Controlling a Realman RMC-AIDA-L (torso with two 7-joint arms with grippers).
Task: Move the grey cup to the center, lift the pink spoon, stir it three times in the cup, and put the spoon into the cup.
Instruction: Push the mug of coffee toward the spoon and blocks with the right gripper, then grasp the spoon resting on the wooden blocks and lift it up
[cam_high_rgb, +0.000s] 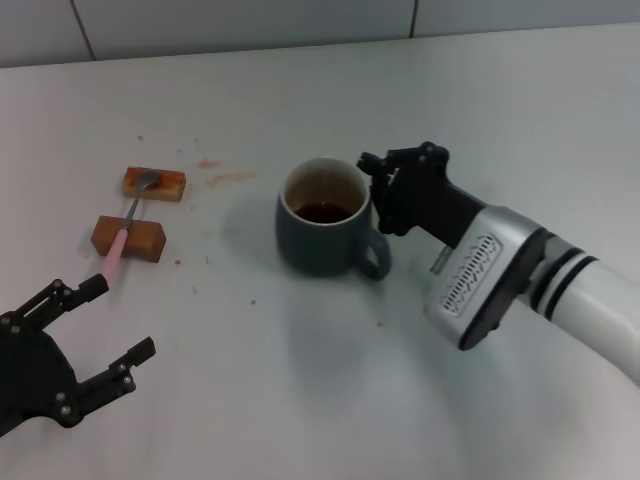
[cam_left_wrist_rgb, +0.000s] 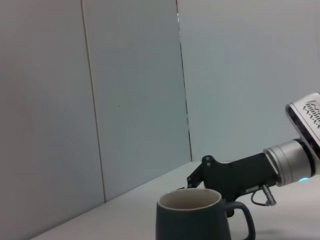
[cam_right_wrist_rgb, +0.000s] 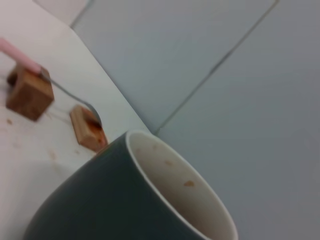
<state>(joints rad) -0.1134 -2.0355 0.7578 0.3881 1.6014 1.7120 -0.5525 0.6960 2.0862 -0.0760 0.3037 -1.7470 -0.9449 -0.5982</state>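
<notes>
Grey cup (cam_high_rgb: 322, 218) sits mid-frame on the white table (cam_high_rgb: 300, 400), handle toward lower right, dark residue inside. Right gripper (cam_high_rgb: 375, 190) is at its rim on the right side; its jaws are closed. Pink spoon (cam_high_rgb: 128, 226) lies at left across two wooden blocks (cam_high_rgb: 128, 238), long axis running up-frame, handle end nearest the left gripper (cam_high_rgb: 110, 335), jaws apart. No legible writing.
</notes>
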